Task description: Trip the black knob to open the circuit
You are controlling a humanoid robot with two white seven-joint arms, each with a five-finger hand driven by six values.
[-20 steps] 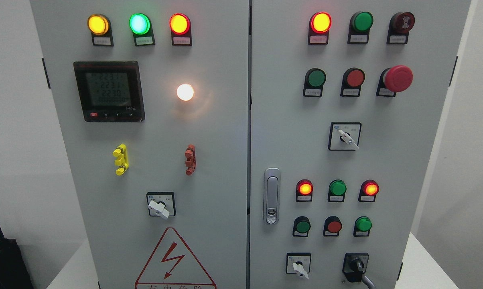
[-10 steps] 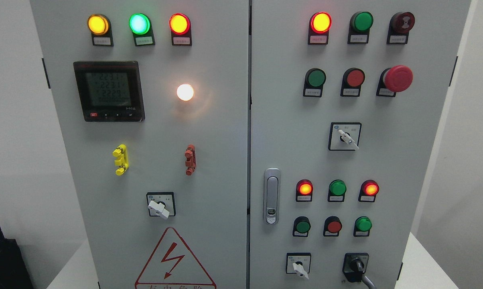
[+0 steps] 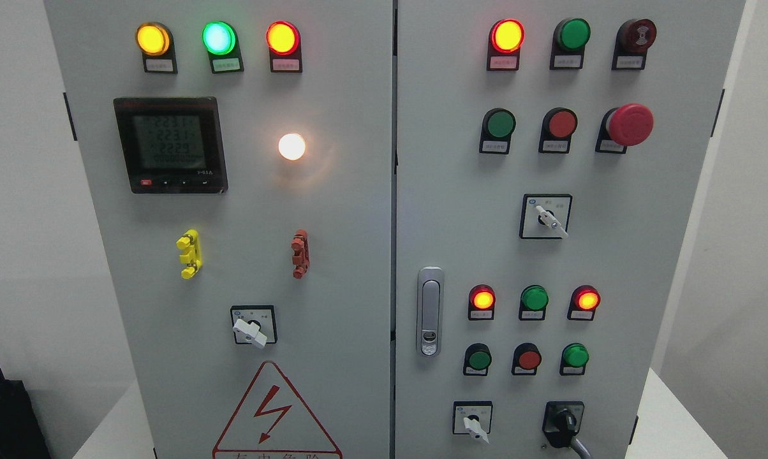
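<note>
cabinet: a grey two-door control cabinet [image 3: 358, 255] fills the head view, seen straight on.
black knob: the black knob [image 3: 564, 422] sits on a black square plate at the lower right corner of the right door, near the bottom edge of the picture; its handle points down and slightly right, and a grey cable leaves just below it.
neighbour switch: a white selector switch [image 3: 473, 422] on a white plate stands just left of the black knob, its lever pointing down-right.
upper selector: another white selector [image 3: 548, 217] sits mid-door on the right, lever tilted down-right.
emergency stop: a large red mushroom button [image 3: 630, 124] is at the upper right.
right door lamps: a lit red lamp [image 3: 506, 36] at the top; lower down, two glowing red lamps flank an unlit green one.
door latch: a silver handle [image 3: 429, 311] stands upright near the right door's left edge.
left door: a digital meter [image 3: 170, 145] with lit digits, a glowing white lamp [image 3: 291, 146], and a red warning triangle [image 3: 270, 411] at the bottom.
hands: neither robot hand nor arm shows, so their fingers cannot be judged.
</note>
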